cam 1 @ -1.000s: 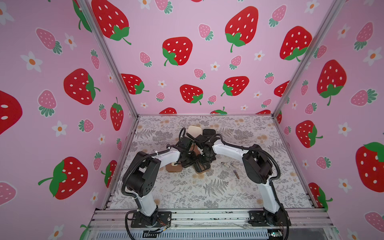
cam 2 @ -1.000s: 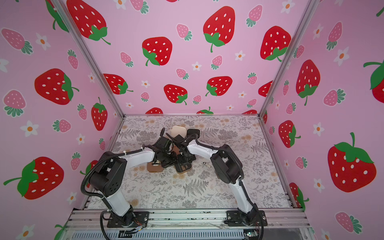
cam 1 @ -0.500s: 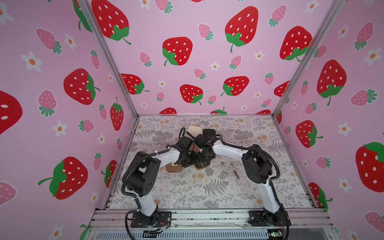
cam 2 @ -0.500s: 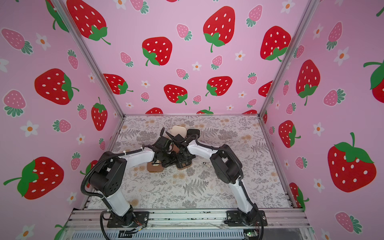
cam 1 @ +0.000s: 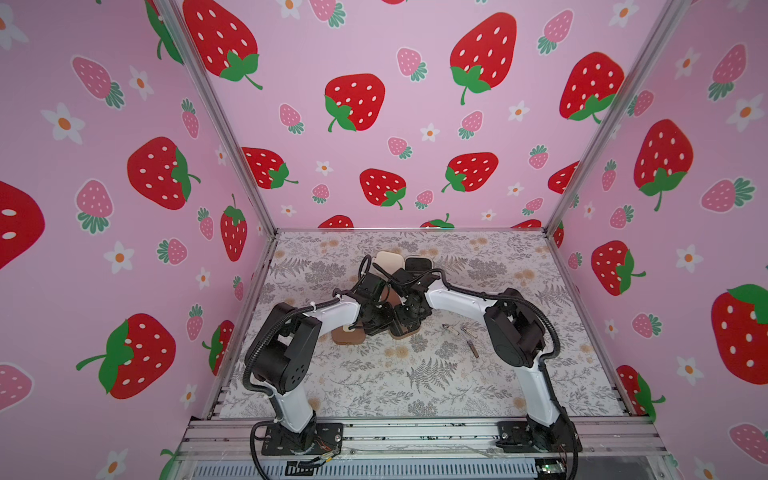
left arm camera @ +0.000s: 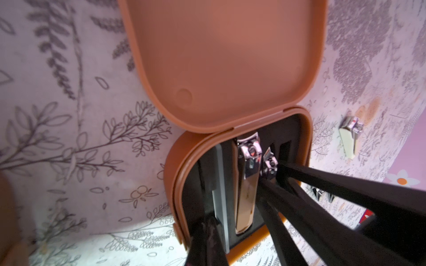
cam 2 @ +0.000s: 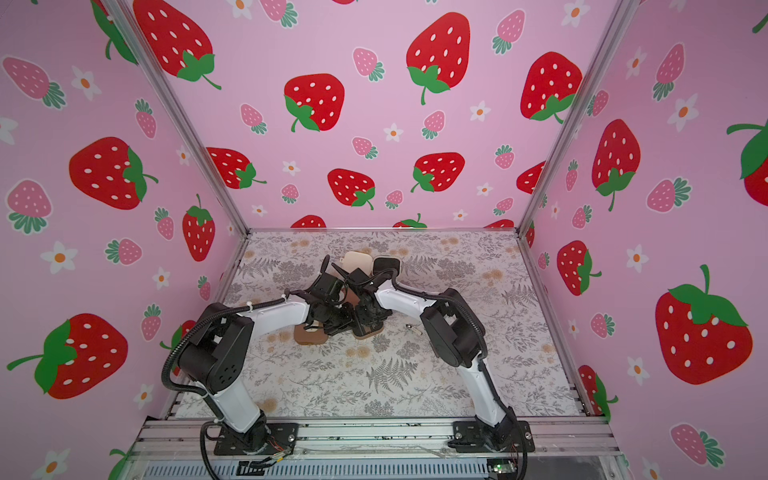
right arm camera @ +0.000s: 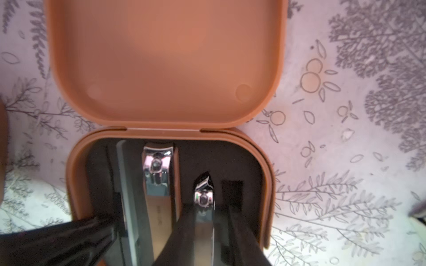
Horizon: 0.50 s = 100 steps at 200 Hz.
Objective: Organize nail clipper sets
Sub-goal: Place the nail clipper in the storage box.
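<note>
A brown nail clipper set case (right arm camera: pixel 170 142) lies open mid-table, its lid (right arm camera: pixel 166 59) flat. Its black inside holds a grey file (right arm camera: pixel 129 184), a large clipper (right arm camera: pixel 159 175) and a small slanted clipper (right arm camera: pixel 204 191). My right gripper (right arm camera: pixel 206 207) stands slightly open with the small clipper between its fingers. My left gripper (left arm camera: pixel 207 221) is shut, its tip on the black inside beside the file. In both top views the two grippers meet over this case (cam 1: pixel 409 331). A closed brown case (cam 1: pixel 348 334) lies to its left, and an open cream case (cam 1: pixel 390 259) behind it.
Three loose metal tools (cam 1: pixel 465 330) lie on the floral cloth right of the open case; one clipper (left arm camera: pixel 349 140) shows in the left wrist view. Pink strawberry walls enclose the table on three sides. The aluminium rail (cam 1: pixel 415 432) with both arm bases runs along the front.
My right gripper's jaws have parted a little around the small clipper. Both arms have stayed over the open brown case, and the left gripper has stayed shut.
</note>
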{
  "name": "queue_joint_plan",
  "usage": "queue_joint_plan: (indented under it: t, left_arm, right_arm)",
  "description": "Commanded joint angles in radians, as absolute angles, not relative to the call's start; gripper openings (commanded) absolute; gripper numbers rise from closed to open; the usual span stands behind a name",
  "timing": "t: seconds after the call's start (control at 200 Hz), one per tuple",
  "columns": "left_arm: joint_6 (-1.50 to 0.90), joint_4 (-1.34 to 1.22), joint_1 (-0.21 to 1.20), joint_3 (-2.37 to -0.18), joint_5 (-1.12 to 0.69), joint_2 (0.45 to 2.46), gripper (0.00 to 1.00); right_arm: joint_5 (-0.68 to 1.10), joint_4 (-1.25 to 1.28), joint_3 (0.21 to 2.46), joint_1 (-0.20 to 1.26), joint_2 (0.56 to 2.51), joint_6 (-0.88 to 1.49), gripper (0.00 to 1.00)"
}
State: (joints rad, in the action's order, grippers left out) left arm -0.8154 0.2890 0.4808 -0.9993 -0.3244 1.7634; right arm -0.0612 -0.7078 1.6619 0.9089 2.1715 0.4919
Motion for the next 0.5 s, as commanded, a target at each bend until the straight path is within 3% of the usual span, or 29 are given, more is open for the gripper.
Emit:
queue_joint_plan:
  t: [0.0, 0.495]
  left_arm:
    - [-0.816, 0.345, 0.489, -0.982, -0.321, 1.782, 0.0]
    - [-0.812, 0.357, 0.489, -0.994, -0.323, 1.781, 0.0]
  right_arm:
    - [-0.072, -0.832, 1.685, 0.897, 2.171, 0.473, 0.31]
    - [0.008, -0.849, 1.696, 0.897, 2.035, 0.469, 0.32]
